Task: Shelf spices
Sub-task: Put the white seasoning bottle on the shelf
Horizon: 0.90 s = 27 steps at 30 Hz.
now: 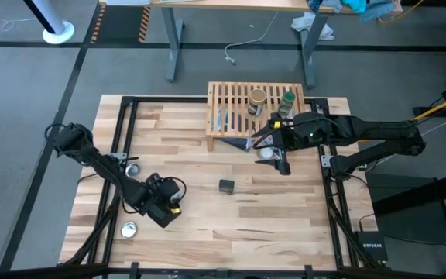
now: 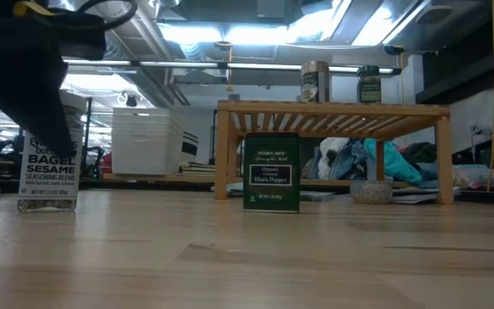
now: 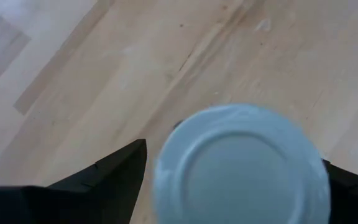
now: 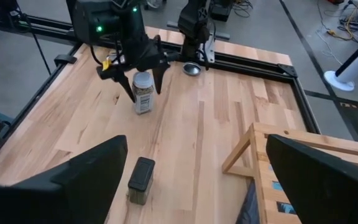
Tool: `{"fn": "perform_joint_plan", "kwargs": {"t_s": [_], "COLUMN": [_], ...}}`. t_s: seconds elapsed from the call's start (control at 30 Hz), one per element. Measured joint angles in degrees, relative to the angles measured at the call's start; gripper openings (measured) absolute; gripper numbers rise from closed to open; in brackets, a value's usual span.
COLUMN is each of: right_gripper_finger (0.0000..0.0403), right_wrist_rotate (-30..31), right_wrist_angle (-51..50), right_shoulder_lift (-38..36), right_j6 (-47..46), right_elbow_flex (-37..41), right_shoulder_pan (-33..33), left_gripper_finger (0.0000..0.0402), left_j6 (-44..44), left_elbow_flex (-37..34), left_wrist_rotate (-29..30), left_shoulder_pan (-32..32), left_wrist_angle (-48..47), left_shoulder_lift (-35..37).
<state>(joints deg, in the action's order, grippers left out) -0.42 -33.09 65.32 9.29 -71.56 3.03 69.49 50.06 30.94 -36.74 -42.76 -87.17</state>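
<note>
The clear white-capped jar (image 4: 143, 93) stands upright on its base on the table's near left part. My left gripper (image 4: 145, 84) hangs open over it, pointing steeply down, one finger on either side of the white cap (image 3: 241, 165) with a gap on both sides. The dark squarish tin (image 1: 226, 186) stands on the table's middle. On the wooden slat shelf (image 1: 231, 101) at the far edge stand the tan-brown jar (image 1: 259, 98) and the green-lidded jar (image 1: 287, 101). My right gripper (image 1: 273, 143) waits open, raised in front of the shelf.
Flat silver round pieces lie by the left rail (image 1: 132, 167), at the near left (image 1: 128, 229) and in front of the shelf (image 1: 265, 153). Black frame rails (image 1: 122, 139) run along the table's left and right sides. Bare wood lies between the tin and the shelf.
</note>
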Motion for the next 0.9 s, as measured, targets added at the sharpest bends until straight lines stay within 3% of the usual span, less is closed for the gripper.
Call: {"fn": "perform_joint_plan", "kwargs": {"t_s": [0.17,0.4,0.7,0.9], "right_gripper_finger": [0.039,0.039,0.039,0.039], "right_wrist_rotate": [-0.3,-0.7,-0.7,-0.7], "right_wrist_angle": [0.0,0.0,0.0,0.0], "right_shoulder_lift": [0.0,0.0,0.0,0.0], "right_j6": [0.0,0.0,0.0,0.0], "right_elbow_flex": [0.0,0.0,0.0,0.0], "right_shoulder_pan": [0.0,0.0,0.0,0.0], "left_gripper_finger": [0.0289,0.0185,0.0185,0.0185], "left_j6": [-1.8,-3.8,-5.1,-5.1], "left_elbow_flex": [0.0,0.0,0.0,0.0], "left_wrist_rotate": [0.8,5.4,6.5,11.8], "left_shoulder_pan": [0.4,0.4,0.4,0.4], "left_wrist_angle": [1.7,3.3,3.1,0.8], "left_shoulder_lift": [-2.4,-3.0,-2.8,-0.9]}}
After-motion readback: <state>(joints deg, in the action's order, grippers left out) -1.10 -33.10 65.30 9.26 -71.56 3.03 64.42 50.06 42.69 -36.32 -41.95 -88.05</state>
